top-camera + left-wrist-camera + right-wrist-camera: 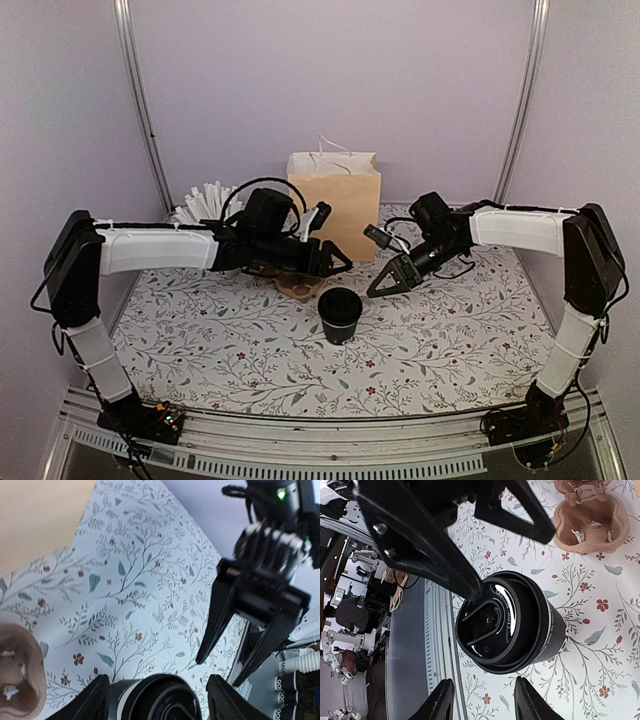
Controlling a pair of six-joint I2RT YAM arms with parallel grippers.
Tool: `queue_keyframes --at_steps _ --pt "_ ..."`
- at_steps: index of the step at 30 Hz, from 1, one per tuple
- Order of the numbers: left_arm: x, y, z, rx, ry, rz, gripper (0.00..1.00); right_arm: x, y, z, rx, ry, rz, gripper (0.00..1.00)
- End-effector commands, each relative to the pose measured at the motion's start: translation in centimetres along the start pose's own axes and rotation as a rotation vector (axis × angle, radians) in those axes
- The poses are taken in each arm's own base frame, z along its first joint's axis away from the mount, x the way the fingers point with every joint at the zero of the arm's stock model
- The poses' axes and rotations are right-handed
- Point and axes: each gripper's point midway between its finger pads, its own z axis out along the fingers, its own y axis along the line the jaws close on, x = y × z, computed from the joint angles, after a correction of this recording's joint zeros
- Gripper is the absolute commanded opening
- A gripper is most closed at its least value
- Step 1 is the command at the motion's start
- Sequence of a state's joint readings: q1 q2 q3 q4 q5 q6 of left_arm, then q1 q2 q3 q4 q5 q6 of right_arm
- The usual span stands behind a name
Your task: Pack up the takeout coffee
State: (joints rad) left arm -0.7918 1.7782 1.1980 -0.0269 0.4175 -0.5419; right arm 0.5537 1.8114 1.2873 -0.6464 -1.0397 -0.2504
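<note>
I have the left pincer (338, 268) and right pincer (378, 288) spread empty either side of the small black lidded paper cup (340, 313), upright on the floral counter (220, 340), seemingly ready for bagging.

Lidded black cup (512, 622) on floral cloth (600, 680), left pincer (511, 561) close by, right pincer (484, 700) tips apart.

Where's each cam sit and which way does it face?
Top external: above, behind the bases, facing the paper bag; both arms show, left end effector and right end effector flanking the coffee cup.
Left wrist: looks across the cup at the right end effector; own fingertips low.
Right wrist: looks down onto the cup lid; own fingertips low.
Shared: both wrist views catch the cup and cup carrier.
</note>
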Motion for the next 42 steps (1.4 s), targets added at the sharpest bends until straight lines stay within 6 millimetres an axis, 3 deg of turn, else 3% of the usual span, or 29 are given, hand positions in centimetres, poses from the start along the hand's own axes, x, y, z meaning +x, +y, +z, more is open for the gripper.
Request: queue_keyframes --at_steps 1,8,15,24,34,39,42 --pt "-3.2 -1.1 -2.2 -0.046 -0.069 0.061 0.69 -0.6 0.4 -0.5 0.041 0.008 -0.054 0.43" --pt "1.9 0.6 -4.7 -0.167 -0.027 -0.083 0.69 -3.5 -1.2 -0.6 0.121 0.009 -0.109 0.51" --pt "6.3 -0.4 -5.0 -0.168 -0.004 -0.2 0.7 -5.0 -2.7 1.7 0.131 0.038 -0.134 0.53" --pt "6.4 1.4 -3.8 -0.186 -0.035 -0.243 0.66 -4.1 -3.4 5.1 0.105 0.11 -0.114 0.52" --pt "5.8 2.4 -4.0 -0.12 -0.089 -0.304 0.58 -3.7 -2.7 4.8 0.095 0.112 -0.11 0.52" --pt "6.1 2.4 -5.0 -0.116 -0.098 -0.321 0.65 -3.3 -1.9 4.0 0.113 0.116 -0.122 0.57" --pt "6.7 2.7 -5.1 -0.098 -0.088 -0.348 0.64 -3.0 -0.9 3.2 0.13 0.109 -0.135 0.61"
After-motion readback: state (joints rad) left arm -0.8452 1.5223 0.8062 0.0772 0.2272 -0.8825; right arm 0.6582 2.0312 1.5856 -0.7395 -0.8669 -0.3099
